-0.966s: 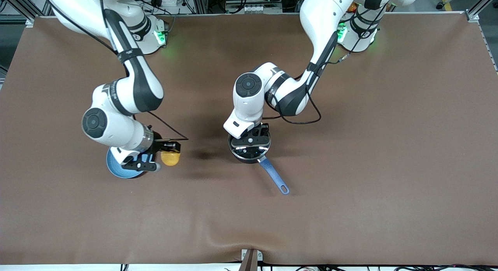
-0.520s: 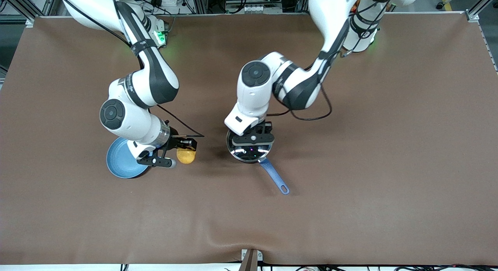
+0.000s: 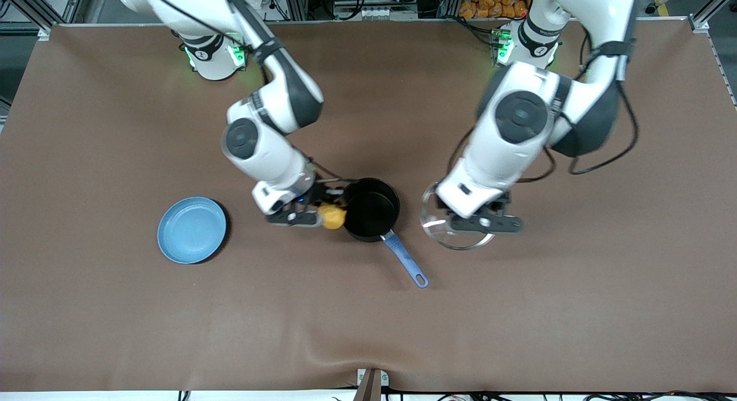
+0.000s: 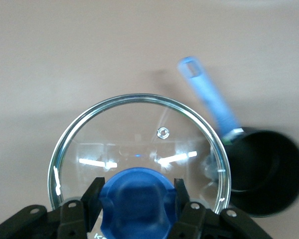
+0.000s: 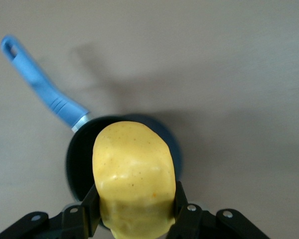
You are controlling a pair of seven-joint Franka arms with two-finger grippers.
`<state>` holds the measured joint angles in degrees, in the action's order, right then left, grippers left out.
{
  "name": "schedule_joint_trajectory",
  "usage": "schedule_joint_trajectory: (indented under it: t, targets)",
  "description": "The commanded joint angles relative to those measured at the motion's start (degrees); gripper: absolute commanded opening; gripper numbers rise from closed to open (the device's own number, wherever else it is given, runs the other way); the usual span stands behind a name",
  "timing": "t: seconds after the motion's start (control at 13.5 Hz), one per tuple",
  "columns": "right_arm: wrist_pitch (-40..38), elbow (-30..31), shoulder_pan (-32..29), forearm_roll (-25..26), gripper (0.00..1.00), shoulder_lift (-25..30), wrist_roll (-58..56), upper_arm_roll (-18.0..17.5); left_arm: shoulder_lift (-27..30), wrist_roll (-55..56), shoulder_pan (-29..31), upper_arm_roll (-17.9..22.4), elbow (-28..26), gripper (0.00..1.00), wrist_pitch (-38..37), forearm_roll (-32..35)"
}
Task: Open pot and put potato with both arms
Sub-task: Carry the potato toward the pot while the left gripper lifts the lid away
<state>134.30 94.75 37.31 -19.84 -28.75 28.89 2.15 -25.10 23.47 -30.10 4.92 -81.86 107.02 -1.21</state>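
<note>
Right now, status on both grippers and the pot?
Left gripper shut on lid, beside pot. Right gripper shut on potato, at pot's rim. Pot open, nothing blocking.

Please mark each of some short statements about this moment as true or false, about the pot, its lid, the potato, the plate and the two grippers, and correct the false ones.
1. The lid sits on the pot. False: the left gripper holds the lid by its blue knob over the bare table, beside the open pot.
2. The right gripper is shut on the potato. True.
3. The potato lies on the blue plate. False: it is held up at the pot's rim; the plate has nothing on it.
4. The pot has nothing inside it. True.
5. The pot's blue handle points toward the robots' bases. False: it points toward the front camera.
</note>
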Motion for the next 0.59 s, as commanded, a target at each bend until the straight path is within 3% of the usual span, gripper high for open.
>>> schedule_joint_trajectory:
  t: [0.0, 0.15, 0.52]
  targets:
    - [-0.53, -6.49, 3.11, 7.85, 0.0, -4.81, 4.76, 0.84, 5.06, -1.05, 4.85, -0.61, -11.37, 0.0, 3.1, 0.94]
    - [-0.53, -8.43, 4.52, 11.21, 0.0, -7.8, 5.3, 0.84, 4.8, -1.23, 7.49, -0.53, -15.15, 0.0, 6.34, 1.03]
    - [3.15, -10.46, 5.41, 11.49, 0.0, -13.16, 8.81, 0.84, 2.33, -4.12, 13.13, -0.53, -22.1, 0.0, 17.07, 0.95]
